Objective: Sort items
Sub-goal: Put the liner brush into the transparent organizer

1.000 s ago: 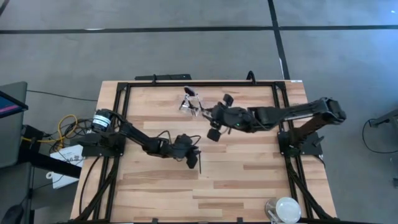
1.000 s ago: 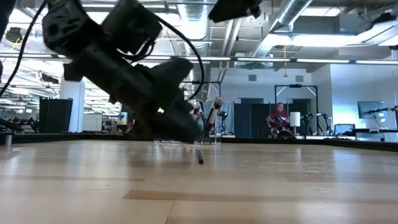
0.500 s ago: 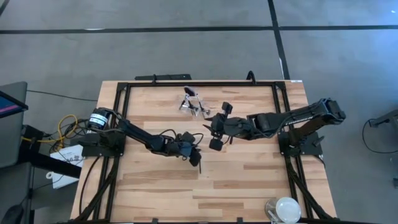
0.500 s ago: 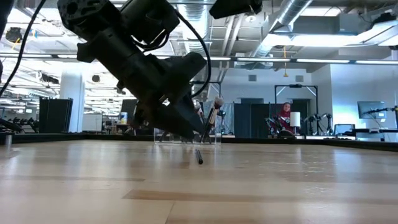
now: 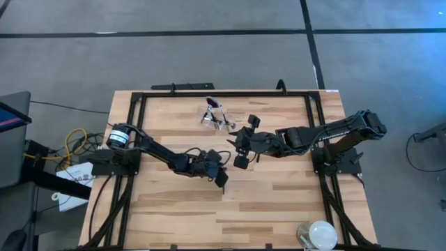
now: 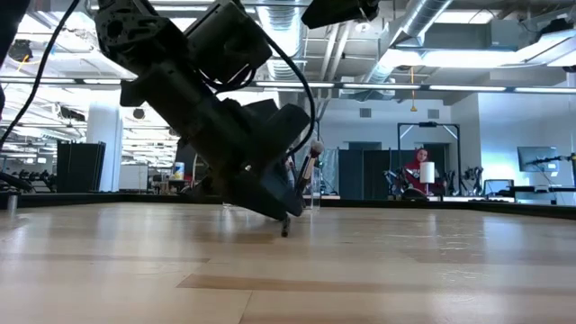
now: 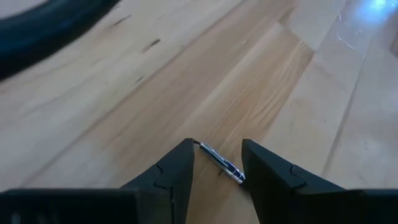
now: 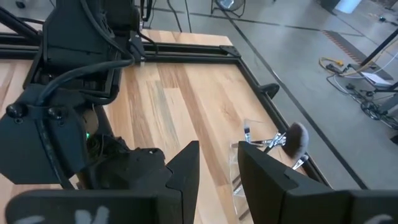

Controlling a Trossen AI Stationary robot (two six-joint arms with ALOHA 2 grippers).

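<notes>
One slim brush (image 7: 221,165), with a black handle and a silvery ferrule, lies flat on the wood. My left gripper (image 7: 217,145) is open and down at the table (image 6: 284,219), with one finger on each side of that brush. In the high view it sits mid-table (image 5: 221,177). My right gripper (image 5: 239,149) hovers open just past it toward the far edge. Several more brushes stand tilted in the small clear holder (image 5: 214,116). Among them is the fluffy-headed one (image 8: 297,138). My left gripper straddles the lying brush near its ferrule (image 7: 231,172) from above, slanting down, with the fingers across the brush. The brush runs up against one finger (image 7: 254,171). I cannot tell whether it touches. The brush lies flat on the table.
A round white-and-clear disc (image 5: 319,233) sits at the near right corner. A black frame rail (image 5: 209,93) runs round the table top. The two grippers are close together mid-table. Bare wood lies toward the near edge (image 5: 265,209).
My left gripper has come down to the table and shifted slightly right, ending astride the lying brush. My right gripper has drawn back from the holder toward the near edge and now hovers beside the left one. The brush has stayed put.
</notes>
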